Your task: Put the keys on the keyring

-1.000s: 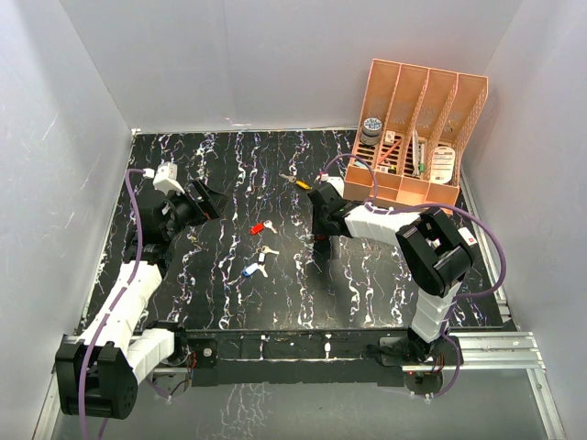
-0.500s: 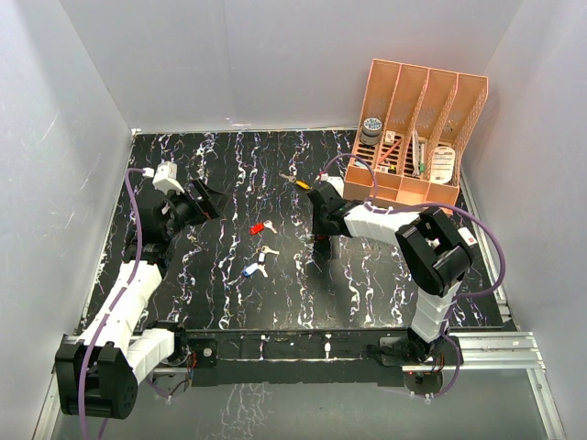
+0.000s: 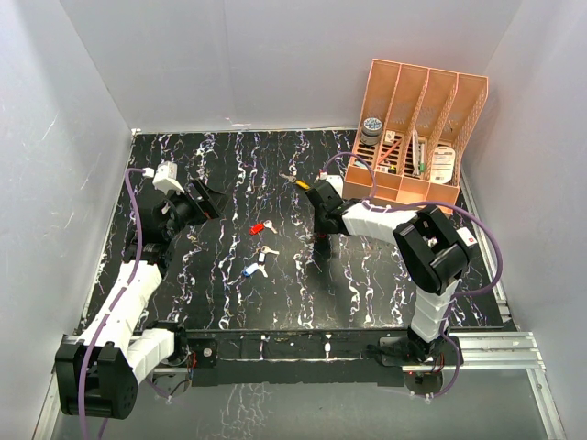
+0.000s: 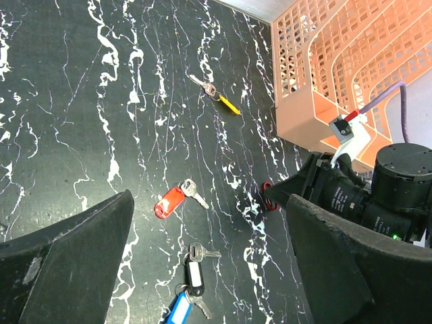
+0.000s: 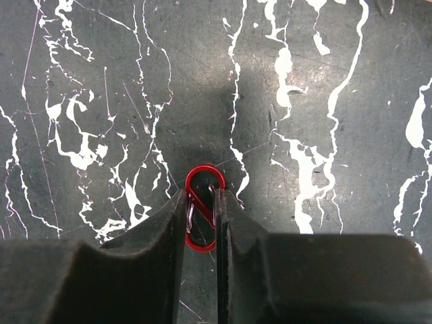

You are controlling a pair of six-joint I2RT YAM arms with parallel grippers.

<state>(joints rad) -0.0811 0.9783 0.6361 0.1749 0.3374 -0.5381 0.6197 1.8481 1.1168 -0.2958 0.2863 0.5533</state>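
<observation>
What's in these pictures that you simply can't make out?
- Right wrist view: the keyring's lower loop, partly behind the right end effector's fingers.
- Top view: that keyring, under the same end effector.
- Left wrist view: the blue key, cut by the bottom edge.
- Top view: the orange rack's contents, too small.

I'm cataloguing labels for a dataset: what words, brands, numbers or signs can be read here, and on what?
No text can be read.
Red plastic key tag, white key tag, blue key tag: no writing visible.
Grey round tin in the peach plastic file rack: markings too small to read.
Small red mark on the right arm: too blurred.
</observation>
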